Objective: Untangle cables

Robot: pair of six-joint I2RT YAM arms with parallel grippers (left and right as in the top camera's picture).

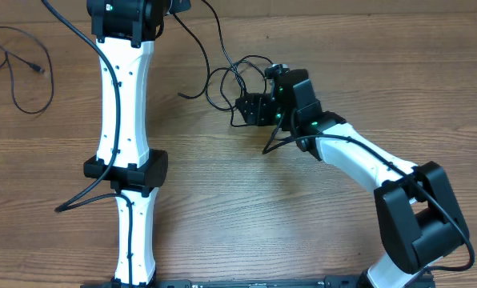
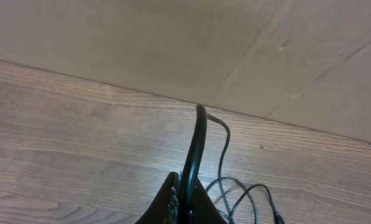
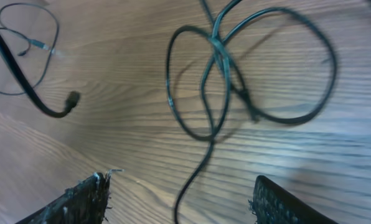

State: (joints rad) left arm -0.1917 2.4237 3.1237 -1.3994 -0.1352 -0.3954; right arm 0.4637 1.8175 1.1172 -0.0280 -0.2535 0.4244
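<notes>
The cables' knotted bundle [image 3: 220,62] lies on the wooden table [image 1: 222,208], just ahead of the right arm. Several loops cross at one tight point, and one strand trails off toward the wrist camera. A third cable [image 1: 38,69] lies well apart at the far left of the table, already free of the tangle.

From the knot, one cord [image 2: 200,137] runs off toward the left gripper [image 2: 185,183]. Its fingers are clamped together on that cord, and it arcs up out of them. This grip probably serves as an anchor, so that pulling elsewhere draws the loops apart instead of dragging the whole bundle along.

The right gripper [image 3: 180,182] hovers just short of the crossing. Its fingers are spread wide with nothing between them; only bare wood and the trailing strand show in the gap. That placement suggests it is lining up to take hold near the knot, likely on a loop that can be drawn away from the anchored cord.
</notes>
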